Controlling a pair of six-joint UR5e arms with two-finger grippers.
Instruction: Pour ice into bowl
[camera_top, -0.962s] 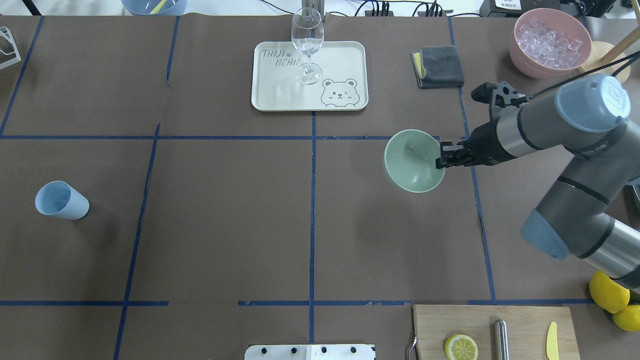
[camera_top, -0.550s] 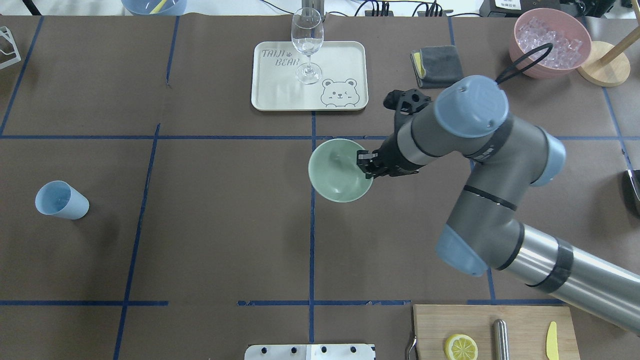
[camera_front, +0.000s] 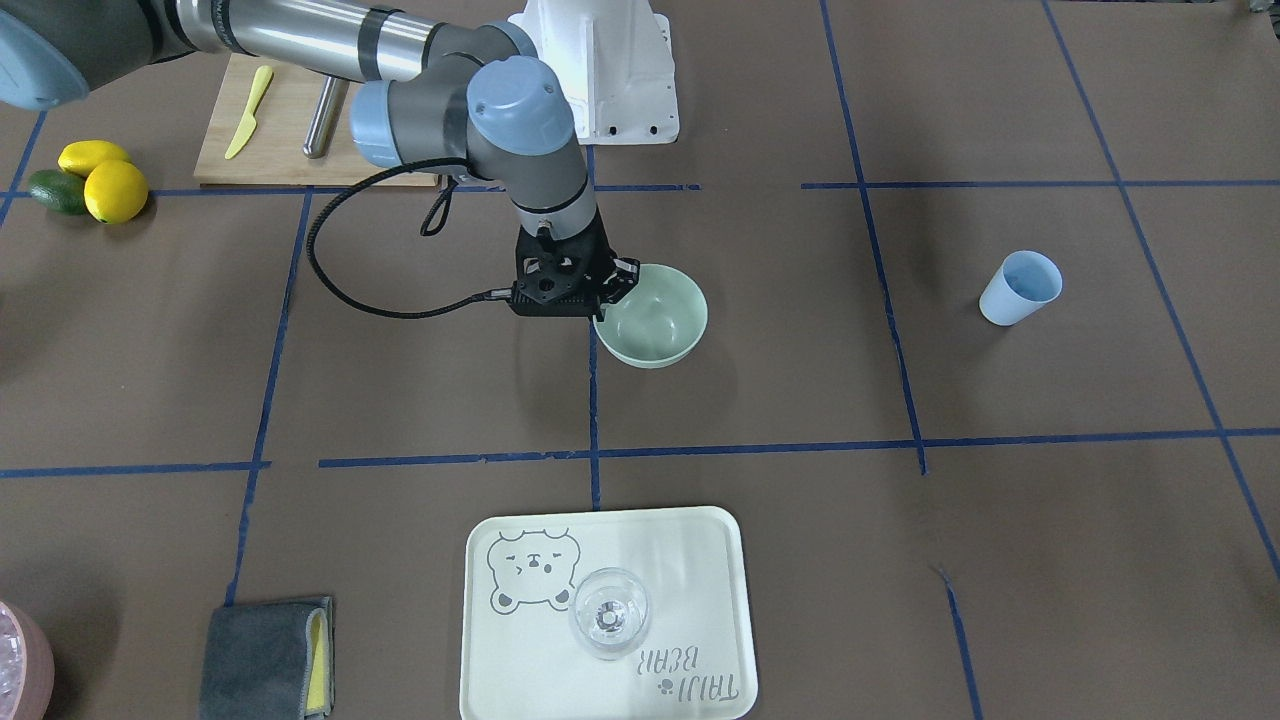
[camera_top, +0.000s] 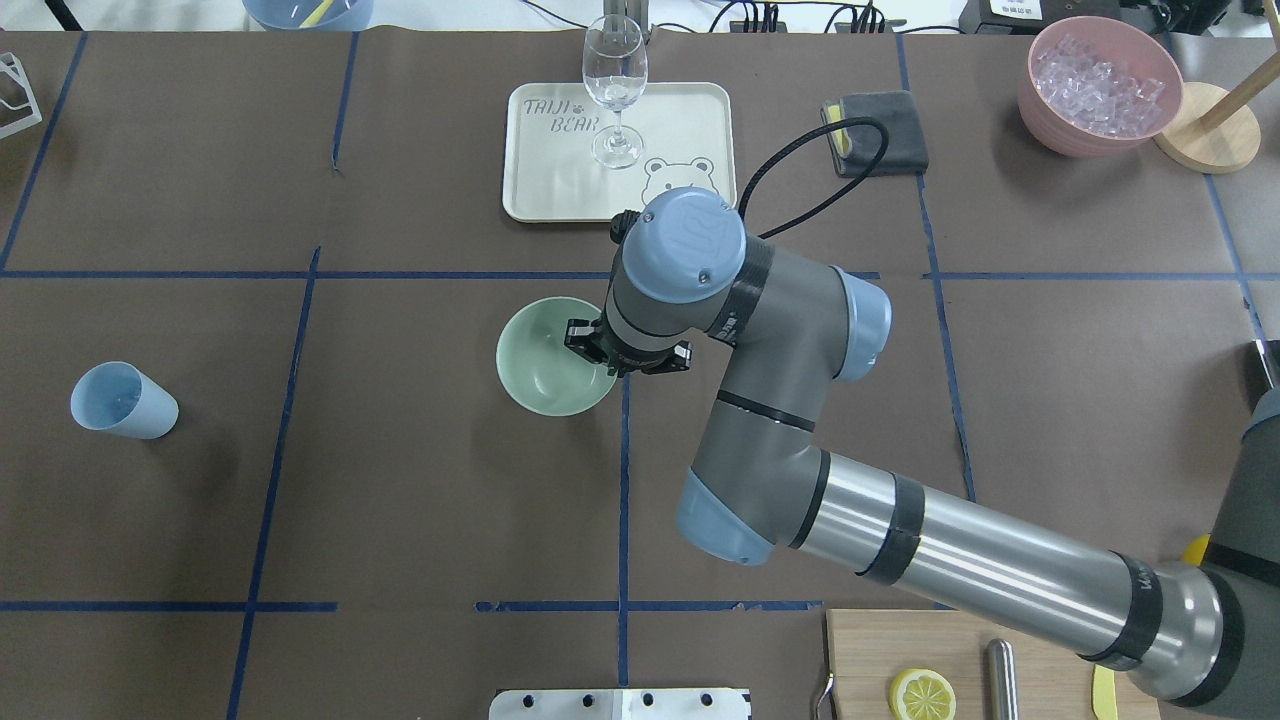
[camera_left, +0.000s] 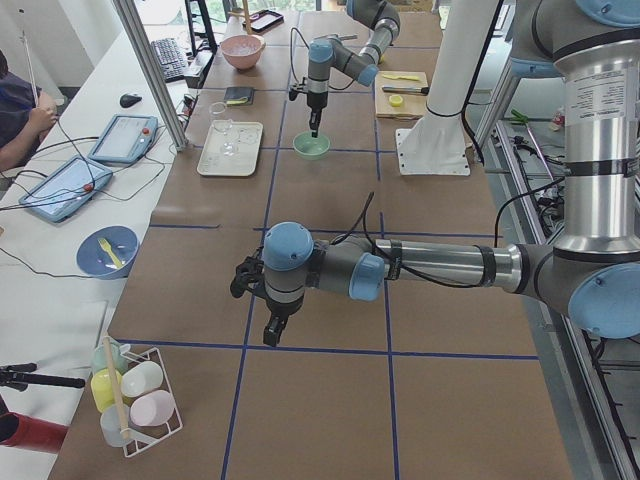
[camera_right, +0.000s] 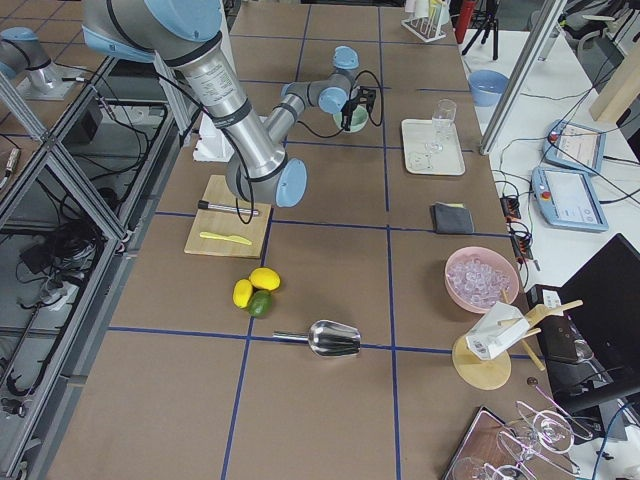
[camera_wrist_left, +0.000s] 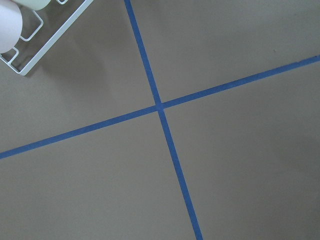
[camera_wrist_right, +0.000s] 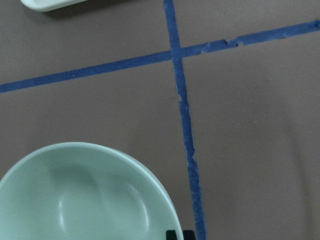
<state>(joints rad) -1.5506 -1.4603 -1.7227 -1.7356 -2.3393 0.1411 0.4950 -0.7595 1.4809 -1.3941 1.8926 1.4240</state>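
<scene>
Carried leftward since a half-second ago, the green bowl (camera_top: 545, 368) is now just left of the centre tape line (camera_top: 624, 480), its rim pinched by the right gripper (camera_top: 597, 350). The ice (camera_top: 1098, 82) lies heaped in the pink bowl (camera_top: 1045, 118) at the far right corner; whether the left gripper (camera_left: 268, 335) is clenched cannot be told.

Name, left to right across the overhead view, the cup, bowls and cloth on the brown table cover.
light blue cup → mint-green bowl → grey cloth → pink bowl holding the ice
</scene>
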